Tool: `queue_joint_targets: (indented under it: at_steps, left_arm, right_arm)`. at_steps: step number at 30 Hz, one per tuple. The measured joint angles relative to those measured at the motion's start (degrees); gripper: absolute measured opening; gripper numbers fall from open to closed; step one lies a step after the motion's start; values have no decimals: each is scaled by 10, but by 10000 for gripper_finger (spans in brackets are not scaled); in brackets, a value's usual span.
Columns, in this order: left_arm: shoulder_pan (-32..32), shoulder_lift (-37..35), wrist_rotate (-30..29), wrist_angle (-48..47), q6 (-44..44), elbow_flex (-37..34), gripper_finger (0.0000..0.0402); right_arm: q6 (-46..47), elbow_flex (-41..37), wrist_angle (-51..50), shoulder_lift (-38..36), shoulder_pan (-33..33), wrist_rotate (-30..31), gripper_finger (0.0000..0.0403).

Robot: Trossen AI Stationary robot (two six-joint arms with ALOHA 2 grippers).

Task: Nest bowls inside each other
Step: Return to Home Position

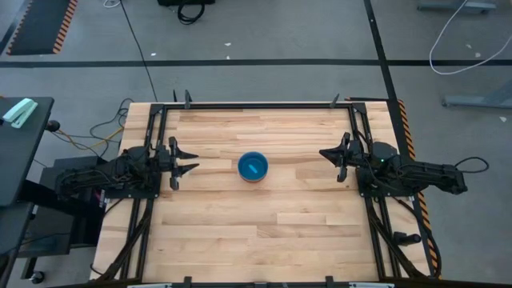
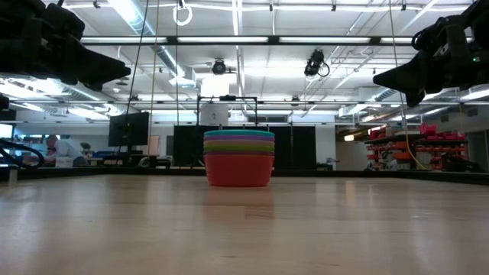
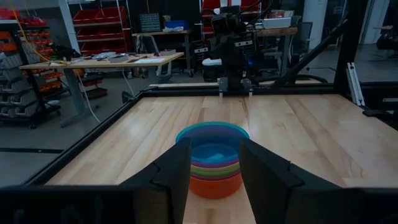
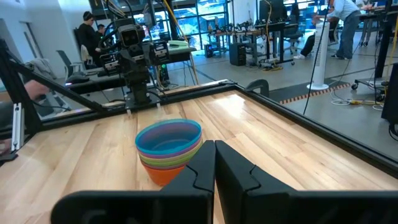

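Nothing legible here — no words, labels, brands, numbers or signs can be read

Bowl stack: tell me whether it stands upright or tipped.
Upright: the stack sits flat on the table, rims level, blue bowl on top, orange bowl lowest.

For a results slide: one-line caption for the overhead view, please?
Bowl stack, blue on top, at the centre of the table; open left gripper and shut right gripper flank it, apart.

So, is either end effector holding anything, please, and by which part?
Nothing is held: the left end effector is open, the right end effector shut empty, both well clear of the nested bowls.
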Motion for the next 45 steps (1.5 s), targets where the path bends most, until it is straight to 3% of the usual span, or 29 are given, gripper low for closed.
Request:
queue_joint_targets:
  at_steps: [45]
  left_arm:
    - [0,0,0,0,0,0,149]
  right_arm:
    - [0,0,0,0,0,0,16]
